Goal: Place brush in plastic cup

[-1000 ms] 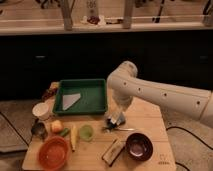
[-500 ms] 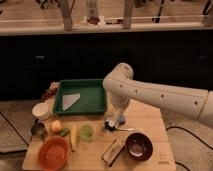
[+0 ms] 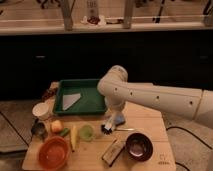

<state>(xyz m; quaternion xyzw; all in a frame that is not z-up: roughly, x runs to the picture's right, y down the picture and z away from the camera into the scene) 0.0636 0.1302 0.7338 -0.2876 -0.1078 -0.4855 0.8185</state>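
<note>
The brush's dark bristle head [image 3: 106,128] shows just under my gripper [image 3: 111,123], low over the wooden table. Its white handle is hidden by the gripper, so I cannot tell whether the brush is held or lying there. The light-green plastic cup [image 3: 86,132] stands upright on the table a short way left of the brush head, and it looks empty. My white arm [image 3: 150,96] comes in from the right and bends down to the gripper.
A green tray [image 3: 90,102] holding a pale cloth sits behind. A white cup [image 3: 41,110], dark metal cup [image 3: 39,129], fruit [image 3: 57,126], banana [image 3: 74,138] and orange bowl [image 3: 52,153] are to the left. A silver fork [image 3: 126,129], dark bowl [image 3: 138,146] and snack bar [image 3: 114,152] are to the right.
My gripper and forearm have shifted a little to the left, closer to the green cup. Everything else on the table has stayed in place.
</note>
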